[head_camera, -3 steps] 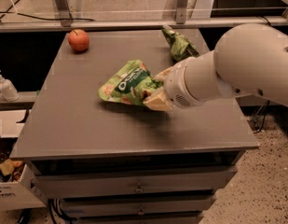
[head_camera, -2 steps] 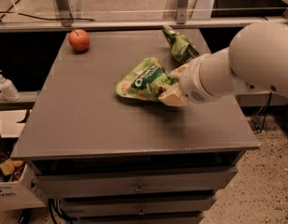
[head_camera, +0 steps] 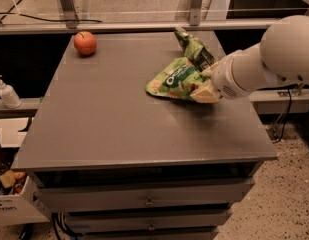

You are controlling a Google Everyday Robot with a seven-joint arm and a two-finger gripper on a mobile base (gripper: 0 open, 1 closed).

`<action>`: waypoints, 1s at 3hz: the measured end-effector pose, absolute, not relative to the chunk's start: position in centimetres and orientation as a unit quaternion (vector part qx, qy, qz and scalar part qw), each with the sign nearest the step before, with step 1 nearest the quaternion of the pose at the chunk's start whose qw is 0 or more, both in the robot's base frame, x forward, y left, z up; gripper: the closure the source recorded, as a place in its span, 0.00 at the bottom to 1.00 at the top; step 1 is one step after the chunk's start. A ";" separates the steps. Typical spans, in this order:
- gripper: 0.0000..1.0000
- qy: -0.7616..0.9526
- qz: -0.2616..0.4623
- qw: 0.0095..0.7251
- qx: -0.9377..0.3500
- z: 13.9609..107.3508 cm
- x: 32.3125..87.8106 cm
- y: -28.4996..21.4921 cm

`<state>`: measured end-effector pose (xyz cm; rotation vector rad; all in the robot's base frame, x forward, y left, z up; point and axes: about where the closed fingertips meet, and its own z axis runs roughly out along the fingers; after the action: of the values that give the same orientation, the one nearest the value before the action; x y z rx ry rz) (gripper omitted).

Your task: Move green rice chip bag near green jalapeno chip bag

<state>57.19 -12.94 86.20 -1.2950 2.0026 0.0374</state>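
The rice chip bag (head_camera: pixel 175 79) is seen right of the middle of the desk (head_camera: pixel 119 119), at about two o'clock from the centre. It is clamped at its right-hand edge by the tool (head_camera: pixel 204 90), which is closed on the foil. The bag looks to be tilted and partly raised off the surface, though this cannot be settled from the one view.

Compared with a second ago, the bag and the tool are found carried away from the desk's middle, toward a point between two and three o'clock. The jalapeno chip bag (head_camera: pixel 194 46) is left where it was, at the far right edge. The rice bag's upper edge is now seen just beside it, at its six o'clock; whether the two touch cannot be told. The apple (head_camera: pixel 85 43), at eleven o'clock, is unmoved.

The carrying is therefore judged nearly done. What is left is for the bag to be lowered and released without the smaller bag being pushed off the far edge.
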 end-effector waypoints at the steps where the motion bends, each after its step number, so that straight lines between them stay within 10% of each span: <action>1: 1.00 0.786 0.008 0.357 -0.506 85.3 59.5 -14.3; 3: 1.00 0.796 -0.002 0.343 -0.499 84.3 62.7 -15.6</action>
<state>62.66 -15.64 84.28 -1.2973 2.0682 -0.0054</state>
